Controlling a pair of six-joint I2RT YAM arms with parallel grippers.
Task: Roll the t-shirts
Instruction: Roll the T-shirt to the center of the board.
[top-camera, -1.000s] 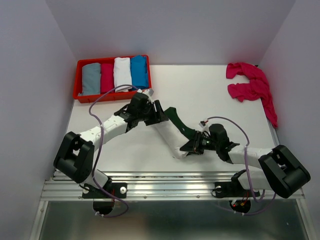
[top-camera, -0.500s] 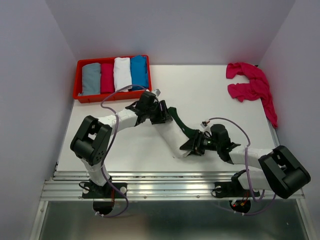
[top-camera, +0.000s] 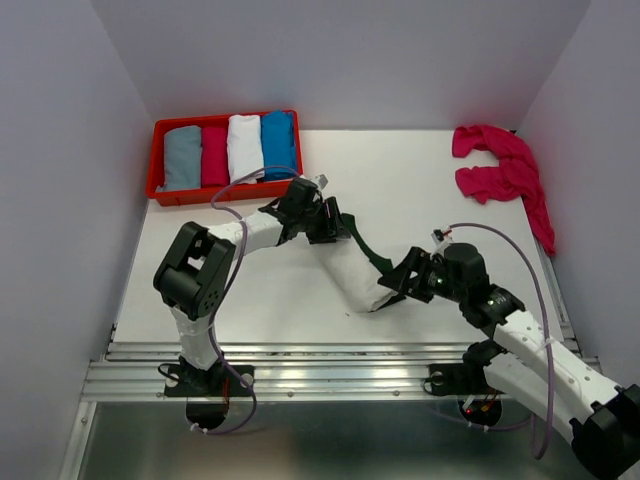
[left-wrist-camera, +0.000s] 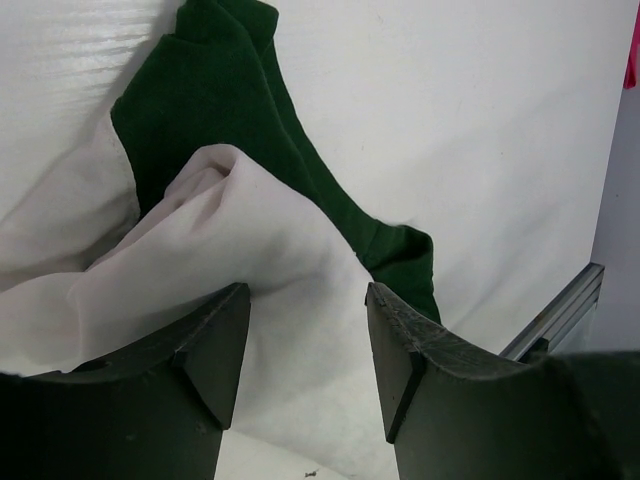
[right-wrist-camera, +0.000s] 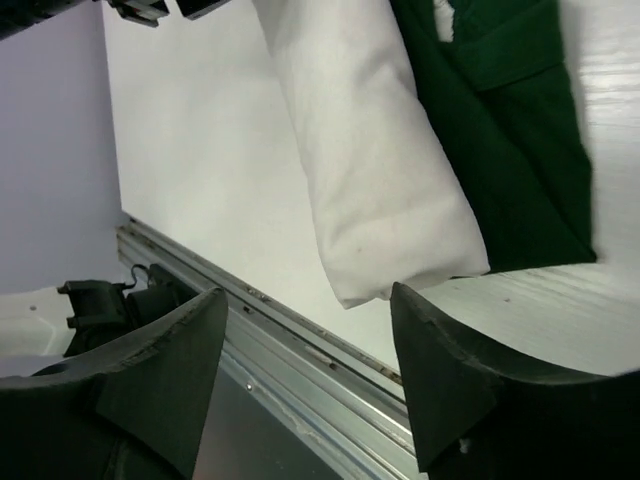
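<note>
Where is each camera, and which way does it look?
Top: above and behind the arms, looking down on the table, tray and tee; both arms show.
Left wrist: on left arm, facing tee's green sleeve; left tool shows.
Right wrist: on right arm, facing tee's rolled end; right tool shows.
Shared: all see the tee.

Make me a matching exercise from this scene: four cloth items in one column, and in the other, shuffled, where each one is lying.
Things
1. cream-white t-shirt with green sleeves
2. pink t-shirt
3. blue roll
4. grey roll

Places
A. left end of the red tray
B. crumpled at the far right corner of the table
C. right end of the red tray
D. a long bundle in the middle of the table

Pairs: 1-D, 2-B, 3-C, 4-A
</note>
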